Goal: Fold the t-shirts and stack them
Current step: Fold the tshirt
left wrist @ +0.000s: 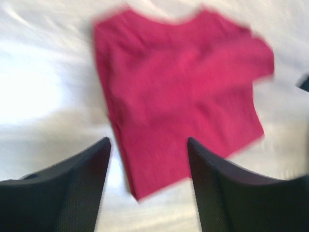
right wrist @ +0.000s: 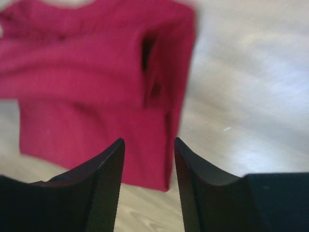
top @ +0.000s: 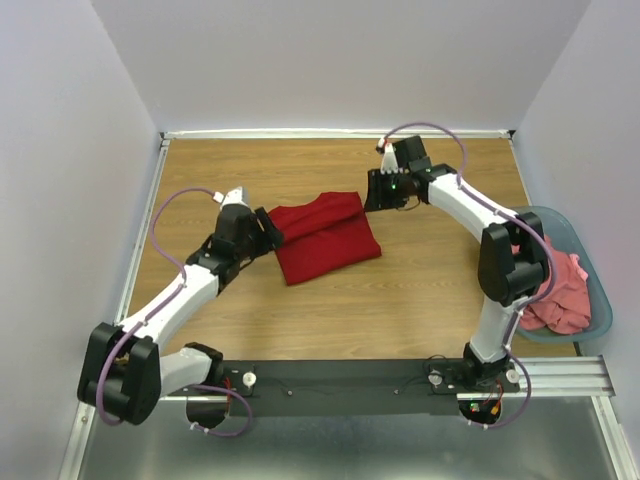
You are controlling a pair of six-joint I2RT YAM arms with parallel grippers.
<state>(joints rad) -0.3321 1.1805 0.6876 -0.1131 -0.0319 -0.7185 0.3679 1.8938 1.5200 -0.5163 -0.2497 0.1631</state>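
Observation:
The dark red t-shirt (top: 325,238) lies folded on the wooden table's middle; it also shows in the left wrist view (left wrist: 178,92) and the right wrist view (right wrist: 96,87). My left gripper (top: 272,232) hovers at the shirt's left edge, open and empty, its jaws apart (left wrist: 148,145). My right gripper (top: 373,195) hovers at the shirt's upper right corner, open and empty (right wrist: 148,142). Salmon-pink t-shirts (top: 560,290) lie crumpled in the basket at the right.
The grey-blue plastic basket (top: 598,290) stands at the table's right edge beside the right arm. White walls enclose the table on three sides. A black rail (top: 340,375) carries the arm bases at the near edge.

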